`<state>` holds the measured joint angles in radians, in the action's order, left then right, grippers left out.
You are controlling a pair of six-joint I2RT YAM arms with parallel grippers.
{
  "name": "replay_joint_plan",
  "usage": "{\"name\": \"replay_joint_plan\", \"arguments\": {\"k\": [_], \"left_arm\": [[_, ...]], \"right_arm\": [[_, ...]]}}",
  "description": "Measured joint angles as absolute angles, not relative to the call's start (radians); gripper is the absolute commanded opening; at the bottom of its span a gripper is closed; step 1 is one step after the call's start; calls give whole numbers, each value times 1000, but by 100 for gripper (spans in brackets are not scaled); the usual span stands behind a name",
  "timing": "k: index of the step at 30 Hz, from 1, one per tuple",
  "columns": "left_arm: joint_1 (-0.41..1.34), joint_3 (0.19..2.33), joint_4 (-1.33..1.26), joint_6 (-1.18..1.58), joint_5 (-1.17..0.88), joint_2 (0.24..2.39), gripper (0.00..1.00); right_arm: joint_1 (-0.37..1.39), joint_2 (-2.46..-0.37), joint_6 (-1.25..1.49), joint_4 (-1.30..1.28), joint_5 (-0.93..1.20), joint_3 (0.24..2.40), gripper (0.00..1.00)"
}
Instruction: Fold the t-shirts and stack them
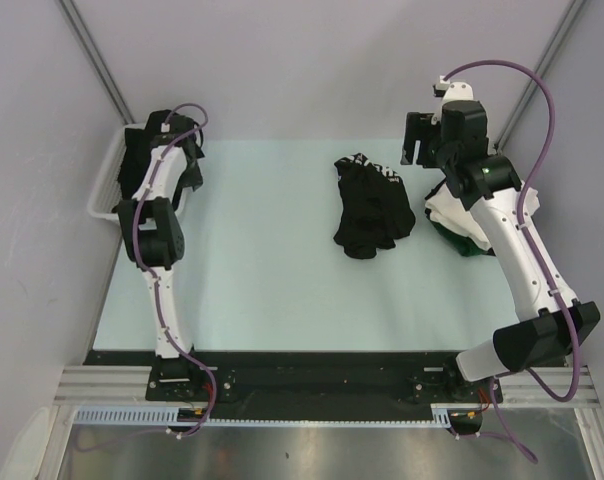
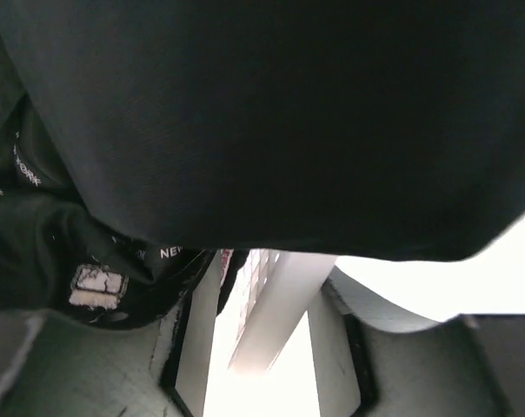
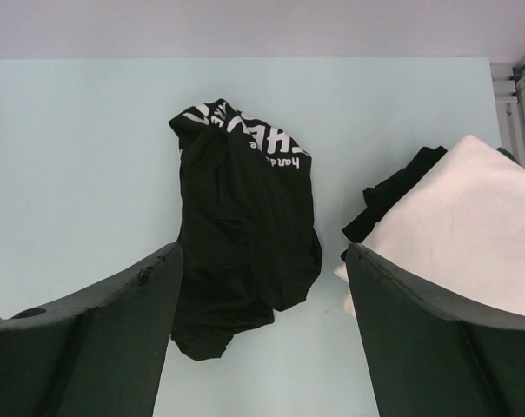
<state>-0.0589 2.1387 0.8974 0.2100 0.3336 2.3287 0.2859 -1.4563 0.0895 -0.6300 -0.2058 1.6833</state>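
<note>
- The left fingers [image 2: 80, 373] reach into a white basket [image 1: 100, 195] at the far left corner of the table [image 1: 262, 260].
- They stand apart, and basket slats show in the gap between them.
- Black shirts [image 2: 289, 113] in the basket hang over and ahead of these fingers. The cloth hides the tips, so it is unclear whether they touch it.
- The right fingers [image 3: 80, 339] are spread wide and hold nothing. They are raised above the far right of the table.
- A crumpled lettered shirt [image 3: 245, 234], black with white block letters, lies mid-table, well apart from both pairs of fingers. In the right wrist view it shows in the gap between the right fingers.
- A pile sits at the right edge under the right arm. A white shirt [image 3: 458, 226] is on top, with black and dark green cloth peeking out below. It is near the lettered shirt but not touching it.
</note>
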Motion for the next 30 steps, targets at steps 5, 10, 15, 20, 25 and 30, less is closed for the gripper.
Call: {"name": "replay_joint_plan", "arguments": {"k": [5,10,15,20,25,30], "left_arm": [[-66,2104,904,235,327,2313,47],[-86,2050,891,228,236,2267,49],[-91,1956,886,204,207,2144,52],[-66,1943,884,179,237,1969,58],[-15,1883,807,156,258,1777,59],[-3,1815,781,149,254,1761,57]], "right_arm": [[286,-1458,105,-619,-193,1683,81],[286,-1458,118,-606,-179,1679,82],[286,-1460,130,-585,-158,1617,83],[286,-1532,143,-594,-134,1589,78],[286,-1652,159,-597,-118,1573,77],[286,-1693,184,-603,-90,1558,80]]}}
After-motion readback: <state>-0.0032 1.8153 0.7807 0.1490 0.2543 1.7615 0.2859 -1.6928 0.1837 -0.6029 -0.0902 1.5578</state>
